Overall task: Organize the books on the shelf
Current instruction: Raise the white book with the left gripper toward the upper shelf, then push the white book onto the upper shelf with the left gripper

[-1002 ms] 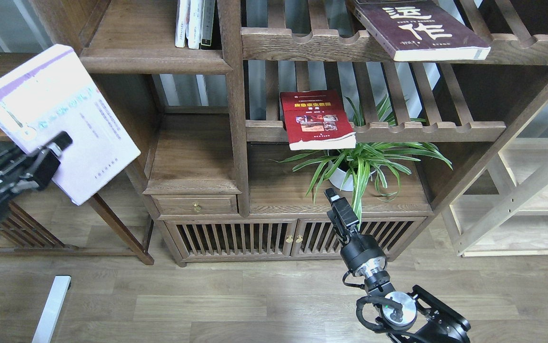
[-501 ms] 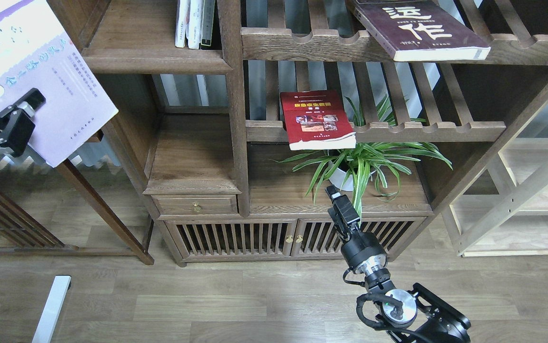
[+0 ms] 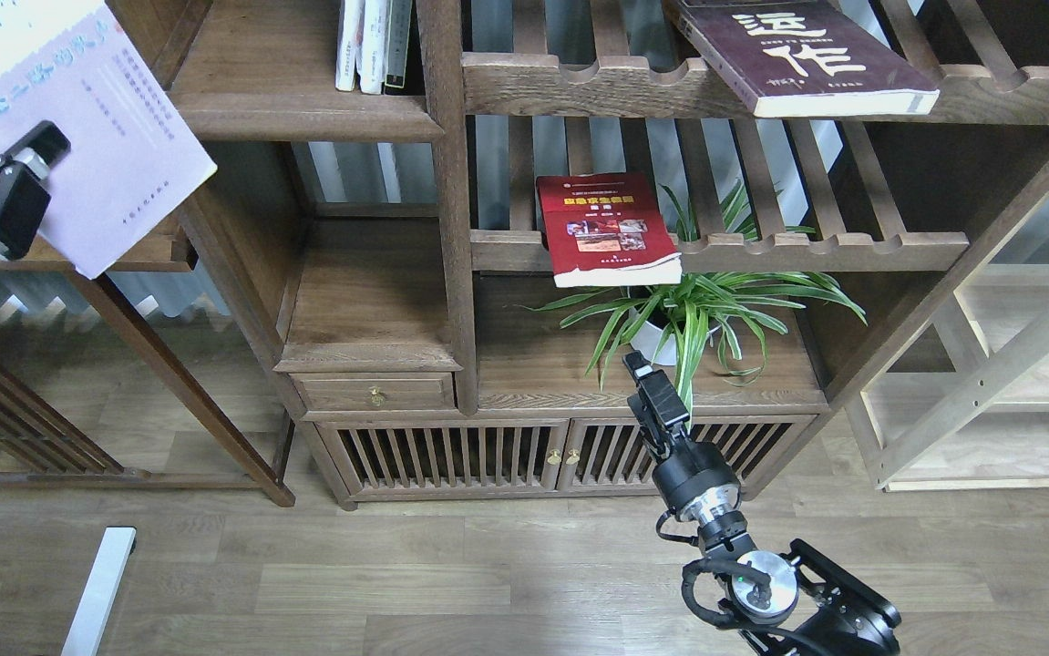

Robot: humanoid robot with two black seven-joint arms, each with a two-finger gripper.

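Observation:
My left gripper (image 3: 30, 157) is shut on the pale lavender-white book (image 3: 100, 118) and holds it tilted at the upper left, left of the dark-brown plank shelf (image 3: 301, 117). The book's top runs out of view. The maroon book with white characters (image 3: 797, 55) lies on the upper slatted rack at the right. The red book with a yellow title (image 3: 606, 228) lies on the middle slatted rack, overhanging its front rail. My right gripper (image 3: 641, 369) is low in the middle, in front of the plant, touching nothing. It is seen end-on, so its fingers cannot be told apart.
A few upright books (image 3: 374, 46) stand at the right end of the plank shelf. A potted spider plant (image 3: 697, 314) sits under the red book. A lower plank shelf (image 3: 369, 351) has a drawer beneath it. A pale wood unit (image 3: 1007, 383) stands at right, a dark side table (image 3: 169, 251) at left.
My left gripper has carried the lavender book up and to the left, so its top now leaves the view. The right arm has barely moved. The other two books are unmoved.

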